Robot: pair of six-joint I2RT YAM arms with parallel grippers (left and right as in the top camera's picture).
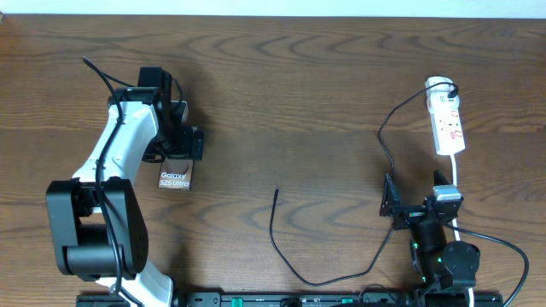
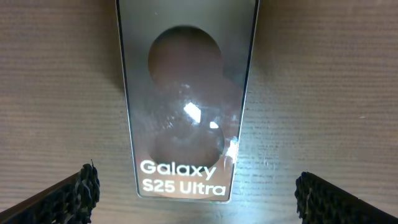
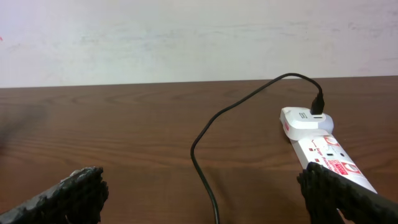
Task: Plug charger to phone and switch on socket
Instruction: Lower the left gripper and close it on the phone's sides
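Note:
The phone (image 1: 175, 179) lies flat at the left of the table, its upper part hidden under my left arm; in the left wrist view (image 2: 186, 99) its brownish screen shows a round shape and "Galaxy S25 Ultra". My left gripper (image 1: 177, 155) (image 2: 196, 199) hangs open above it, fingers well apart on either side of its lettered end. The charger cable (image 1: 275, 230) runs from the socket (image 1: 449, 119) in a long loop; its plug tip (image 1: 277, 190) lies free mid-table. My right gripper (image 1: 392, 205) (image 3: 205, 202) is open and empty, facing the cable (image 3: 204, 155) and the socket (image 3: 323, 149).
A white adapter (image 3: 303, 118) sits in the far end of the socket with the cable plugged into it. The socket's white cord (image 1: 456, 183) runs down beside my right arm. A pale wall (image 3: 186, 37) rises behind the table's far edge.

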